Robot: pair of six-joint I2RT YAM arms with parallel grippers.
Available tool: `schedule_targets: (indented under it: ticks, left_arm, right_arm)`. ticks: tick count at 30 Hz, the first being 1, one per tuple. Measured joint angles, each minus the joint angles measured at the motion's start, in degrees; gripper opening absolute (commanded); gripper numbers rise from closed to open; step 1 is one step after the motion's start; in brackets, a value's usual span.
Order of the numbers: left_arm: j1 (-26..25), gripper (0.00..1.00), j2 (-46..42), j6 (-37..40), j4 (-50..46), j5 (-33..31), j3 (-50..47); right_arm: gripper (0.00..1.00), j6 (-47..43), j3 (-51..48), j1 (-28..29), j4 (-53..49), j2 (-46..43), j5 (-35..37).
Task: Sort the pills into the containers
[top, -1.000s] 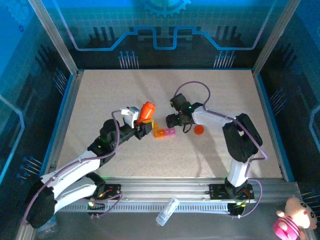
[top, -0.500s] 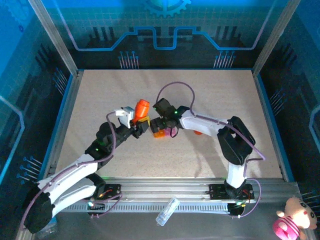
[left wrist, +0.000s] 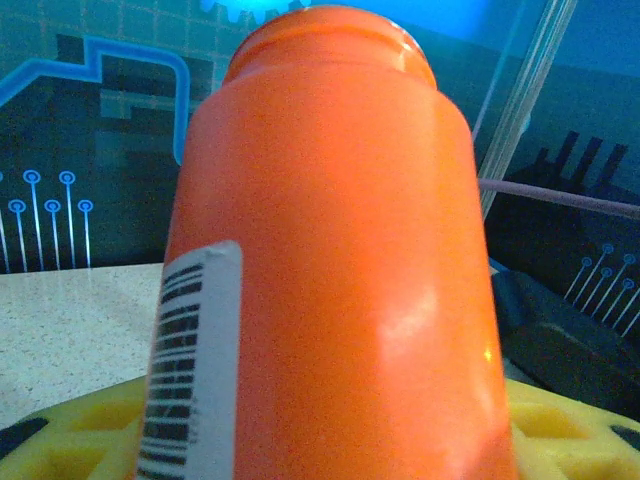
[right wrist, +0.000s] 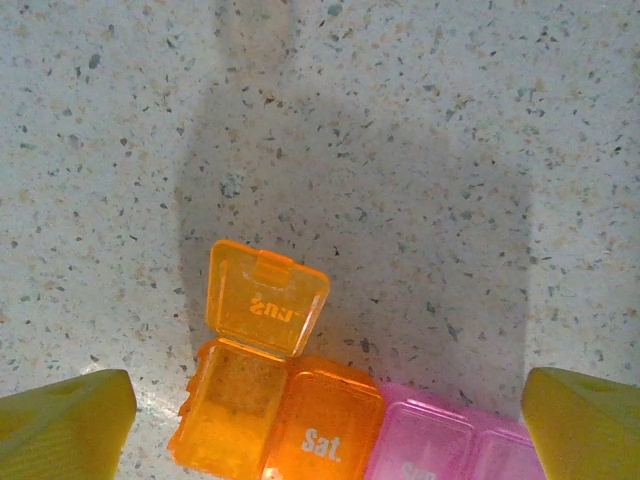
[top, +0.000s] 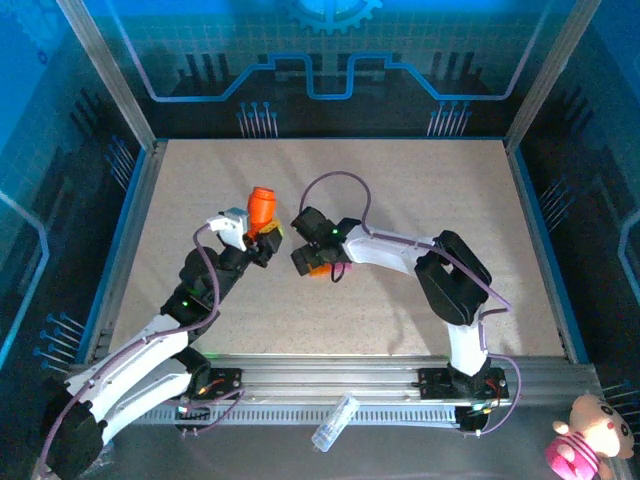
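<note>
My left gripper (top: 260,240) is shut on an orange pill bottle (top: 263,204), held up off the table left of centre. In the left wrist view the bottle (left wrist: 330,250), with its barcode label, stands between my yellow pads (left wrist: 70,430). My right gripper (top: 304,262) hangs open over the containers (top: 319,268), an orange and pink strip. In the right wrist view the containers (right wrist: 325,430) lie between the wide-apart yellow fingertips (right wrist: 65,425). The end orange compartment (right wrist: 232,405) has its lid (right wrist: 268,298) flipped up; the one marked "Sat." is shut. The pills are out of view.
A clear vial (top: 334,423) lies on the front rail, and a pink plush toy (top: 585,446) sits outside the frame at bottom right. Blue walls (top: 130,230) edge the speckled table (top: 420,190), with bare surface at the back and right.
My right gripper has moved left over the containers and opened wide. My left arm has drawn the bottle back to the left and away from the strip.
</note>
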Motion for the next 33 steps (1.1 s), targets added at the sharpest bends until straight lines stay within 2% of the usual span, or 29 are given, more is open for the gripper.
schedule_targets:
  ticks: [18,33]
  left_arm:
    - [0.17,0.0,-0.02,-0.15,0.0,-0.17,-0.22]
    - [0.17,0.0,0.0,-0.17,0.0,-0.15,-0.44]
  right_arm:
    - [1.0,0.0,-1.05,-0.11,0.07,2.05,1.97]
    - [1.0,0.46,-7.54,-5.53,1.22,-1.7,1.68]
